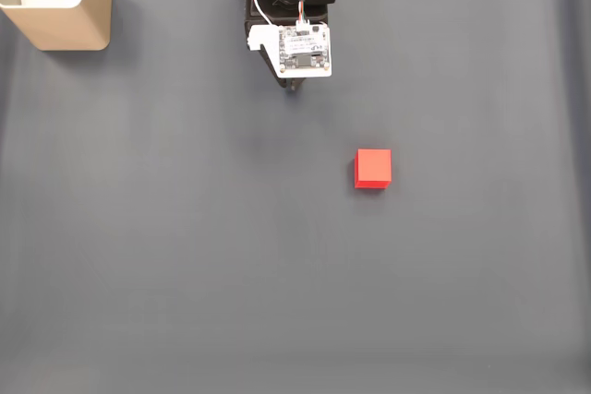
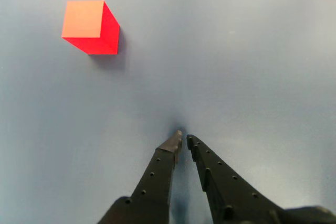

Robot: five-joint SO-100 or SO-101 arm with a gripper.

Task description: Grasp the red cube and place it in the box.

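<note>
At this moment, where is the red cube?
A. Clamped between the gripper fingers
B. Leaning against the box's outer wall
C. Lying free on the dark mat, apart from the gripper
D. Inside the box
C: the red cube sits alone on the dark mat, clear of the gripper in the wrist view and far from the box.

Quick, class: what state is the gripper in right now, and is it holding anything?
Gripper: jaws nearly closed with a thin gap at the tips, holding nothing; the red cube sits apart on the mat.
</note>
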